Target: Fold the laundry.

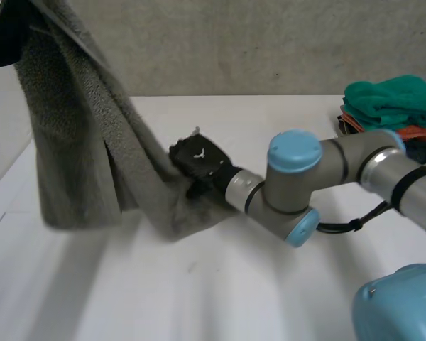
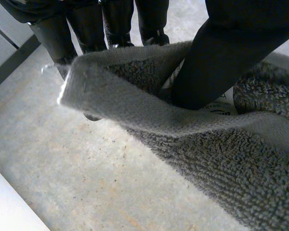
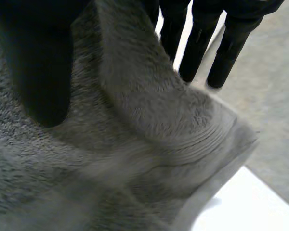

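Observation:
A grey towel [image 1: 78,142] hangs from the upper left down to the white table [image 1: 163,284]. My left hand [image 1: 3,32] holds its top edge high in the air. In the left wrist view the thumb [image 2: 221,57] and fingers [image 2: 86,24] pinch a folded edge of the towel [image 2: 207,168]. My right hand [image 1: 199,162] is low over the table at the towel's lower corner, and the cloth hangs slack towards it. In the right wrist view the thumb [image 3: 38,72] presses on the towel [image 3: 135,144], whose corner lies against the straight fingers [image 3: 226,43].
A pile of folded laundry stands at the back right, with a teal piece [image 1: 394,99] on top of an orange one [image 1: 419,133]. My right arm's elbow [image 1: 295,185] reaches across the table's middle. A grey wall runs behind the table.

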`<state>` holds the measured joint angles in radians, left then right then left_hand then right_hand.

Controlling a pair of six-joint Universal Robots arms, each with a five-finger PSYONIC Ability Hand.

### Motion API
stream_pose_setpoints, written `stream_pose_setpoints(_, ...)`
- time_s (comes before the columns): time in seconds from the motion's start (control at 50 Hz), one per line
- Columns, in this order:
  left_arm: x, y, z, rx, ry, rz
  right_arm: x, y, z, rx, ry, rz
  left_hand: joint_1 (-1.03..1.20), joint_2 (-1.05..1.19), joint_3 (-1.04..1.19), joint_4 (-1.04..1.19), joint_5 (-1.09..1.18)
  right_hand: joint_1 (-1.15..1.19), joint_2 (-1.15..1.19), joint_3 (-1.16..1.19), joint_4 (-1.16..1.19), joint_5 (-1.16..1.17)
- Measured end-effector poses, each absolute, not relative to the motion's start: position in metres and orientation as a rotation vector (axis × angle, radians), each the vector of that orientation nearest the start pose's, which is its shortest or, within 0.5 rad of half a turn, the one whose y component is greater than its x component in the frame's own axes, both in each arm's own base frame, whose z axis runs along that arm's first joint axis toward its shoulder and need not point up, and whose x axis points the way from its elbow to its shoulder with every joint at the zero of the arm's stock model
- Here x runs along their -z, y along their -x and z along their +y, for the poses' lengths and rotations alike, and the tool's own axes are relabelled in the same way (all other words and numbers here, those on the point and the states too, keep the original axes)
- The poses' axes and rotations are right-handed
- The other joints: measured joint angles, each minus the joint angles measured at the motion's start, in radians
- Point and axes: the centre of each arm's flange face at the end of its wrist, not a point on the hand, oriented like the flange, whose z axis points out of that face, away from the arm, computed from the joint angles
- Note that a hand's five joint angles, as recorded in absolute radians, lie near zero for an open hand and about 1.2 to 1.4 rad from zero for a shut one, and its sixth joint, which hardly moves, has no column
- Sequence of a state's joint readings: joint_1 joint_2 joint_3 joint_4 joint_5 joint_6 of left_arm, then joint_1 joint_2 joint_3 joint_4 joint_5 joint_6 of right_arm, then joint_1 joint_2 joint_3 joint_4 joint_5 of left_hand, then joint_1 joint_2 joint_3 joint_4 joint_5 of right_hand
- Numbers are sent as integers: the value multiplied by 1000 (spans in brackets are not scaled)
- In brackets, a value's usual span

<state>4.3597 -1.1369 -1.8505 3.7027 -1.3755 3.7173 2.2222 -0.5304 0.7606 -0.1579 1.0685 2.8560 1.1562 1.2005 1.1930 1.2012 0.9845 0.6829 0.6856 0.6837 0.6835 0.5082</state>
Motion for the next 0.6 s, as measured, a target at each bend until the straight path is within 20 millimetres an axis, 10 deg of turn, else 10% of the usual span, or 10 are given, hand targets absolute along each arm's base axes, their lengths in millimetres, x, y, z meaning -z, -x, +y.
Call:
stream_pose_setpoints(0.12,-399,219,-165,2748,-793,1017,-141,-442,-292,1767,1194,1518,0,0,0,0,0,448,487,497,504,473)
stream_pose_setpoints(0.34,-379,206,-199,2630,-769,1141,-273,-369,-340,2318,995,1506,0,0,0,0,0,448,487,500,513,473)
stream_pose_setpoints(0.44,-353,194,-228,2499,-765,1307,-333,-320,-320,2454,1098,1489,0,0,0,0,0,448,487,501,513,473)
stream_pose_setpoints(0.6,-290,185,-261,2232,-846,1722,-363,-266,-270,2350,1355,1725,0,0,0,0,0,448,487,502,513,473)
